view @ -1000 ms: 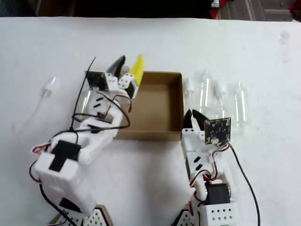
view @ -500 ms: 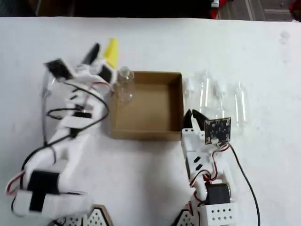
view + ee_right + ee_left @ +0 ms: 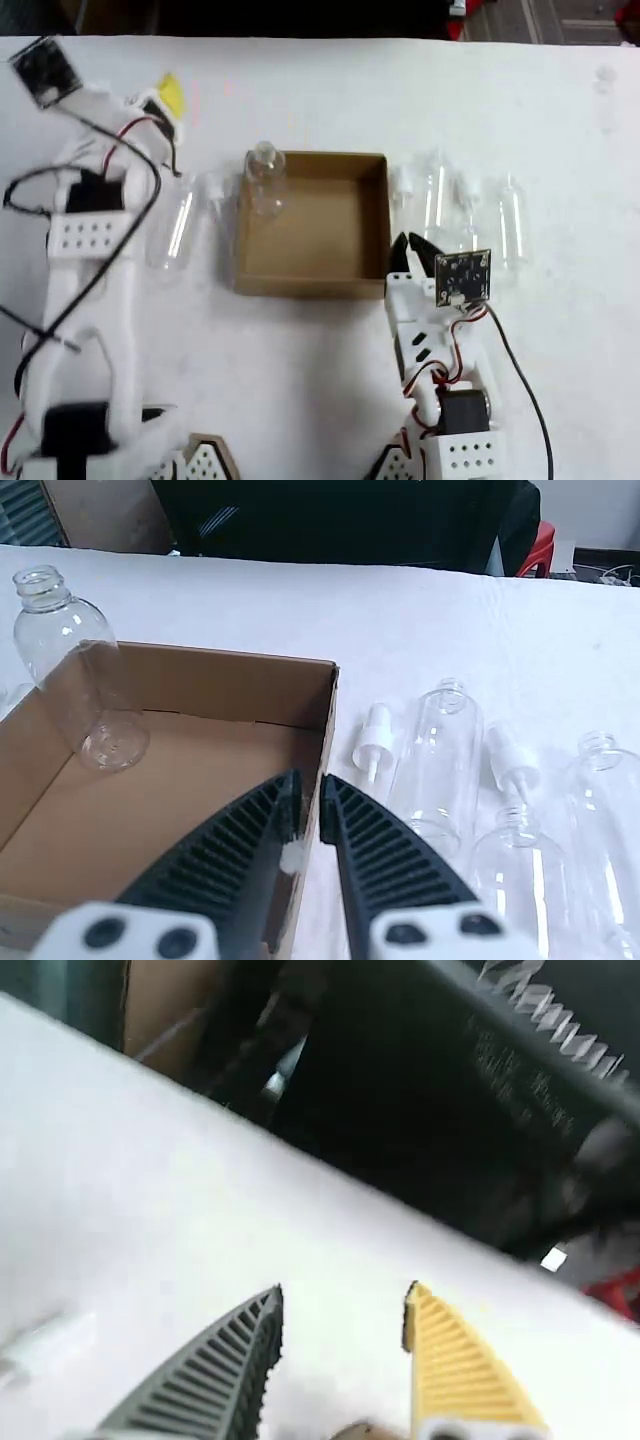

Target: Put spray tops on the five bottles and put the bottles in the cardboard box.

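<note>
Left gripper (image 3: 344,1295): released, empty, above the table (image 3: 300,90), well apart from the box (image 3: 310,287).
Right gripper (image 3: 310,777): nearly clenched, apparently empty, beside the box.
Bottle (image 3: 265,180): stood topless in a box corner.
Advice: probably fetch a spray top (image 3: 375,742) and seat it squarely.

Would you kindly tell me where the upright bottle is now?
In the high view, the upright bottle stands in the cardboard box's far left corner, beside a lying bottle on the table.

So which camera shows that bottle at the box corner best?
The right wrist view: the bottle shows side-on, neck open and bare. The high view sees it from above, at the cardboard box's corner. The left wrist view faces away.
</note>
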